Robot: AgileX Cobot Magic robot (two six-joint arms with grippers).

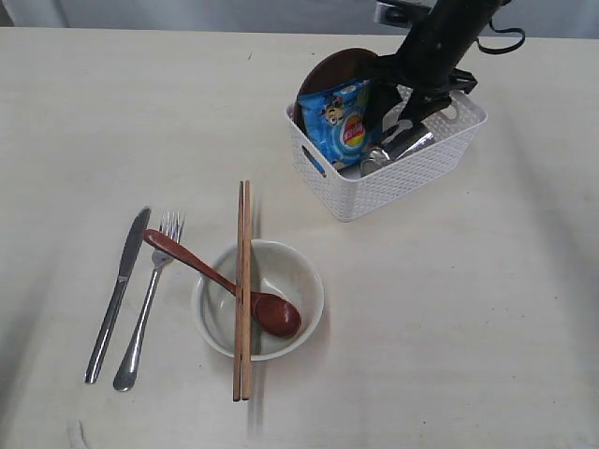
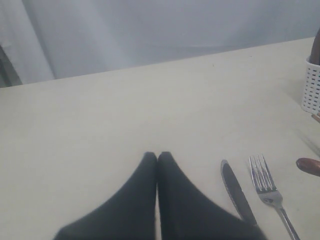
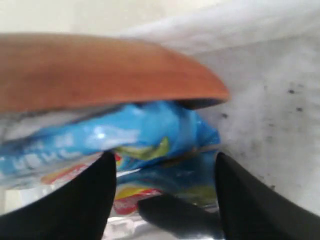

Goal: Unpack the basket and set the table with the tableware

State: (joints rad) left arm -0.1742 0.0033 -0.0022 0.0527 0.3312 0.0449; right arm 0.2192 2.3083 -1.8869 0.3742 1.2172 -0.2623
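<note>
Your right gripper [image 3: 164,172]: jaws apart, down in the basket [image 1: 393,187] at the blue chips packet [image 3: 150,130]; plate [image 3: 100,70] and cup [image 1: 391,152] not yet unpacked. Your left gripper [image 2: 157,156]: jaws together, above the table [image 1: 468,327]. Already laid out: knife [image 1: 117,290], fork [image 1: 150,299], spoon [image 1: 225,279], chopsticks [image 1: 243,355], bowl [image 1: 311,281]

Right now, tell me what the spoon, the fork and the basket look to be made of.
The spoon looks like wood: reddish-brown, with a smooth, possibly lacquered sheen. The fork looks like steel or a similar metal: silvery and polished, with bright reflections along the handle. The basket is probably plastic: white and matte, with moulded lattice walls and a cut-out handle.
</note>
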